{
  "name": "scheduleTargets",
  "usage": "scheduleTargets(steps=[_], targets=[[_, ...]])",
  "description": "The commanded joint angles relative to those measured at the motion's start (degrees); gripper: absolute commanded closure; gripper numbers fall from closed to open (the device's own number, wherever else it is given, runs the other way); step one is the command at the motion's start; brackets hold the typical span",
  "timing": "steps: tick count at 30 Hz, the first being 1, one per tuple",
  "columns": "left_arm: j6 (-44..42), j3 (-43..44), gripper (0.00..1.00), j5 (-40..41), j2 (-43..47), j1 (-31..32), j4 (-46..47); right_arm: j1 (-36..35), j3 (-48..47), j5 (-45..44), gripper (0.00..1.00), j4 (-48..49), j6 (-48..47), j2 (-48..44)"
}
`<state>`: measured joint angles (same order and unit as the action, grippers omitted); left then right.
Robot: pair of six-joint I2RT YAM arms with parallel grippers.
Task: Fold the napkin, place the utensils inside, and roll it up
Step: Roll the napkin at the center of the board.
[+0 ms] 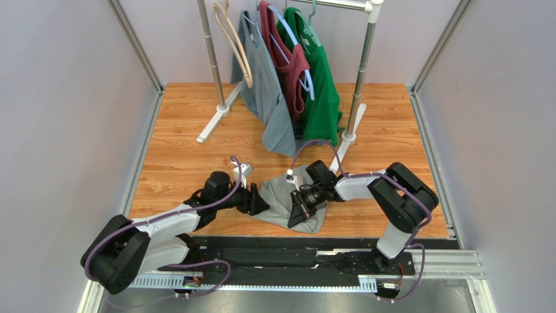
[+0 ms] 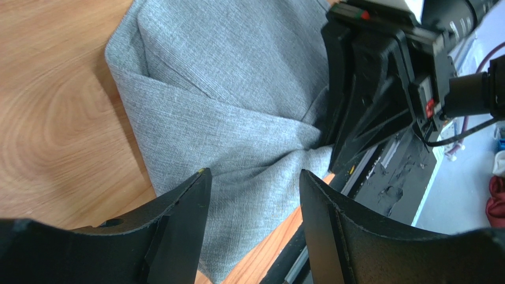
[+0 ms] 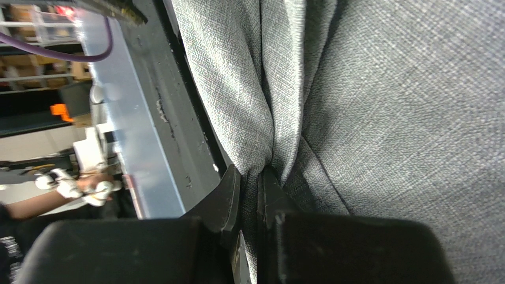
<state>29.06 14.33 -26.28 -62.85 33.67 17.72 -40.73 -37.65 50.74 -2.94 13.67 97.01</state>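
two tools are at work on one cloth. the napkin (image 1: 282, 195) lies rumpled on the wooden desk (image 1: 176, 169), close to its near edge and between the arms. it is partly doubled over, with a slanting fold across it. the right tool (image 3: 252, 177) is clamped on a pinched ridge of the cloth by the desk's front edge, its jaws almost together with fabric bunched between them. the left tool (image 2: 255, 180) has its jaws apart over the napkin's near-left part and holds nothing. whether its fingertips touch the cloth i cannot tell. no fork shows in any view.

the step in hand looks like the folding. to do it well, the right grip should take only the layer meant to travel, since a pinch through both layers would likely drag the whole napkin. the left tool would serve best pinning the opposite edge flat, so the crease comes out straight. lift low, carry across slowly, and release only once the edges line up. with the cloth so near the front edge, drawing it toward the back seems safer.
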Motion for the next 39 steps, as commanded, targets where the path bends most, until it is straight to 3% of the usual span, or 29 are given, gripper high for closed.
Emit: scheduleTargets(steps=[1, 7, 11, 16, 21, 25, 28, 39], targets=[[-1.2, -0.35, 0.35, -0.88, -1.31, 1.22, 6.01, 3.37, -0.76, 2.77, 1.0, -5.32, -2.34, 3.97], [-4.27, 1.31, 0.35, 0.0, -3.77, 4.12, 6.37, 6.45, -3.57, 6.65, 1.0, -8.38, -3.29, 7.92], [-10.05, 4.21, 0.35, 2.63, -4.12, 12.18, 6.11, 7.59, -5.94, 7.44, 1.0, -11.21, -4.62, 10.91], [-14.2, 7.9, 0.35, 2.38, -8.25, 14.58, 5.05, 9.97, -7.09, 10.52, 1.0, -12.0, -4.71, 13.02], [-18.85, 9.05, 0.34, 11.15, -6.77, 19.13, 3.21, 9.97, -7.18, 10.43, 1.0, -12.18, -4.62, 13.29], [-19.83, 9.32, 0.34, 8.8, -7.45, 20.46, 2.41, 10.06, -7.26, 10.17, 1.0, -12.27, -4.36, 13.38], [-19.57, 10.19, 0.34, 6.16, -12.89, 20.91, 2.06, 10.06, -7.35, 10.26, 1.0, -12.27, -4.36, 13.64], [-20.45, 13.1, 0.34, 5.46, -17.92, 21.52, 1.01, 10.23, -7.35, 10.52, 1.0, -12.35, -4.44, 13.47]])
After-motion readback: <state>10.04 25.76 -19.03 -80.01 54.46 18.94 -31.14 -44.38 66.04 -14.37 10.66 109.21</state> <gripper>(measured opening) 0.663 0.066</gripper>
